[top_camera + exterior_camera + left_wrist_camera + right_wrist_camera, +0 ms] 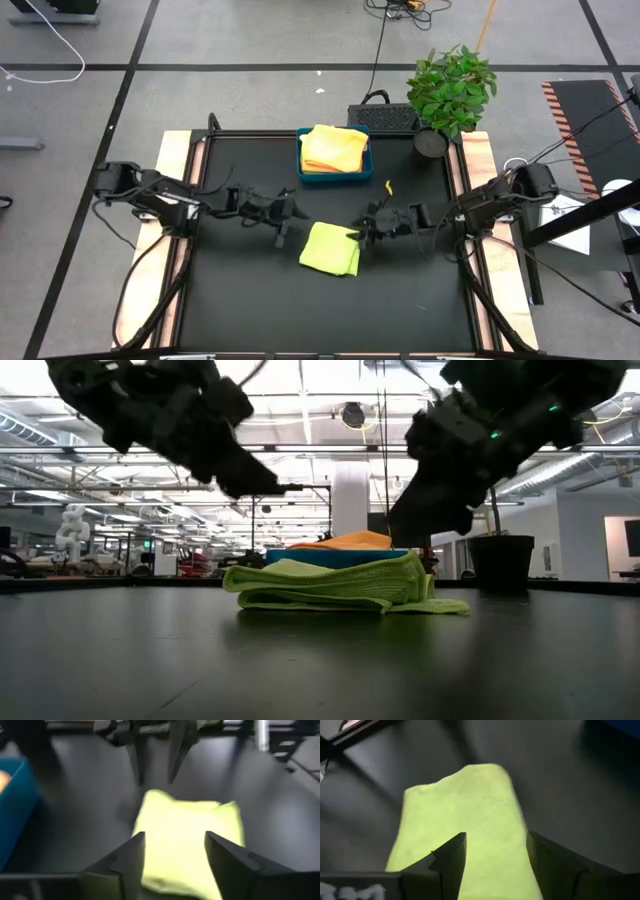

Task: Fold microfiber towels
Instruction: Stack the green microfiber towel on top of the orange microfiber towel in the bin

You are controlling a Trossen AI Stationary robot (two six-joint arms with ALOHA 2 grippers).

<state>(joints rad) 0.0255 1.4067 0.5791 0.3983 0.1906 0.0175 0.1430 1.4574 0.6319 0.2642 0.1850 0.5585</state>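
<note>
Lime green microfiber towel [331, 248], folded, flat mid-table before rigid blue tray [335, 176]. Left gripper [286, 222] and right gripper [362, 231] flanking above, both parted, empty. Risk: descending finger snagging top layer, undoing fold.

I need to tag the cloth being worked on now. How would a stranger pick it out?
Start from the black table and find the blue tray at its far edge. Nearer than the tray, between the two pincers, lies the lime green towel, folded flat. The tray's towels are yellow and orange.
</note>
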